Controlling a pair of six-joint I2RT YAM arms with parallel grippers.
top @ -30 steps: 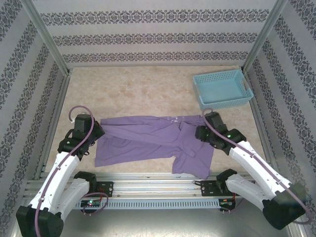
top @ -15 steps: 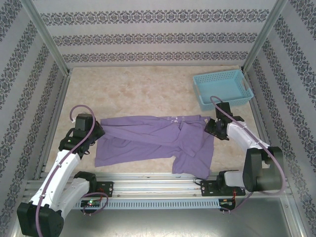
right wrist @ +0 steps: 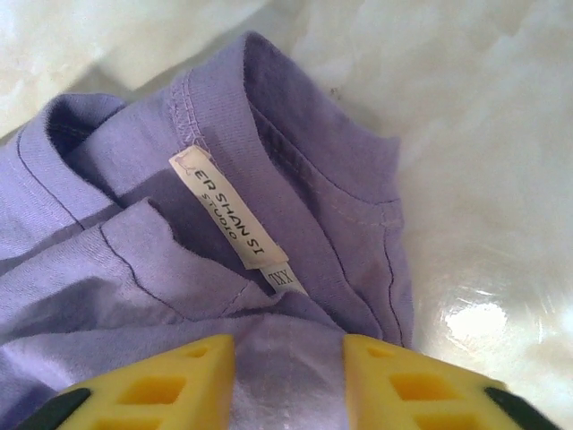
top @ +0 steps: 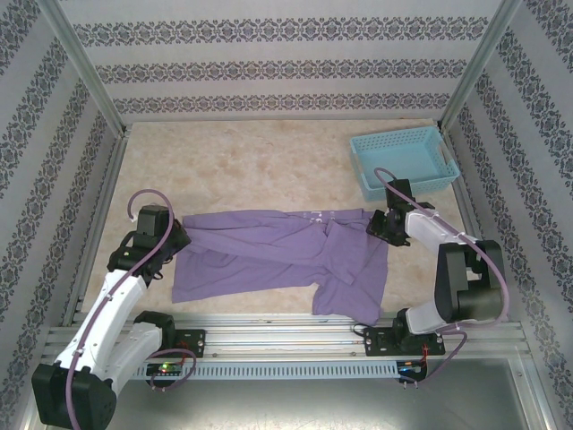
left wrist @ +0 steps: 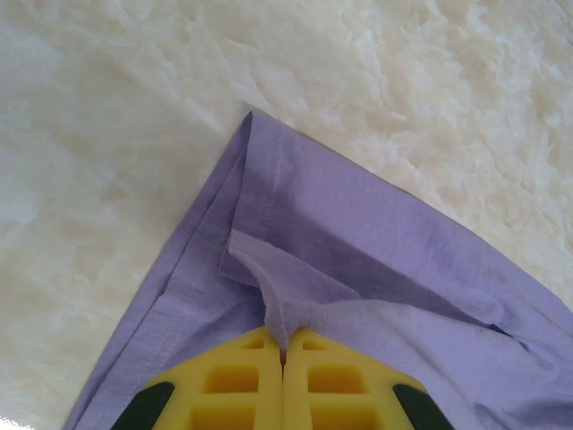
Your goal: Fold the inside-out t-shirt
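The right arm has folded back on itself since a second ago, carrying the right pincer [top: 376,226] down to the collar end of the shirt. That pincer [right wrist: 286,351] now stands partly apart, its yellow fingers [right wrist: 170,376] astride a band of purple cloth. Just ahead of them are the neck seam and a white sewn label [right wrist: 228,219]. The inside-out t-shirt [top: 277,255] spreads from this pincer across the tabletop [top: 251,170] toward the other arm, rumpled, with one sleeve trailing to the near edge. The left pincer [top: 177,240] is at the shirt's opposite end. In the wrist view, this pincer [left wrist: 285,339] is pressed together on a small raised fold of the cloth [left wrist: 358,233], whose hemmed corner lies just beyond it. A light blue basket [top: 403,161] sits past the right pincer, apart from the shirt.
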